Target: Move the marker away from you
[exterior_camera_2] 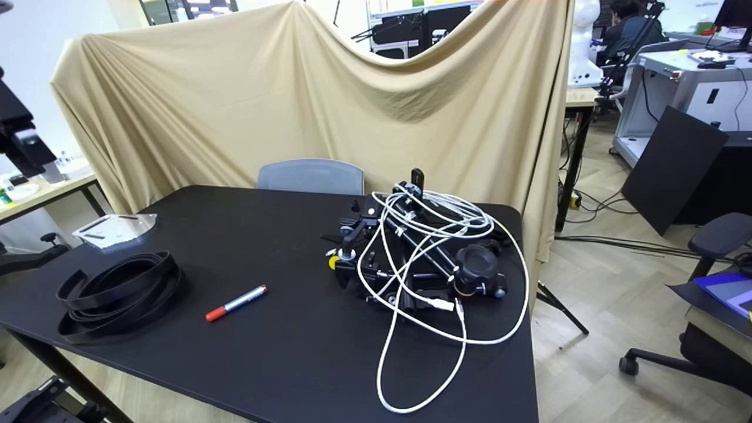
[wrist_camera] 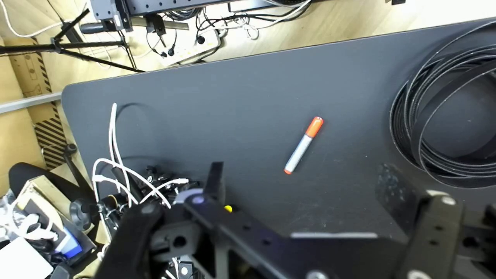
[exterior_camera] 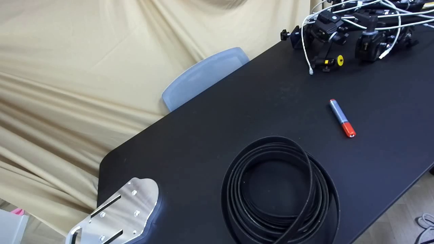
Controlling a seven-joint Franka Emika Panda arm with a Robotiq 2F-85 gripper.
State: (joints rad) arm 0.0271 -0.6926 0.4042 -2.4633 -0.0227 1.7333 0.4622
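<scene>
Gripper point(wrist_camera: 299, 173) spread in wrist view; elsewhere unclear

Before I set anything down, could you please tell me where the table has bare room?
One bare patch lies between the marker and the chair, with the slotted plate and tripod gear at its ends; another between the marker and white cables. It is crowded around that gear and at the coiled black strap.
</scene>
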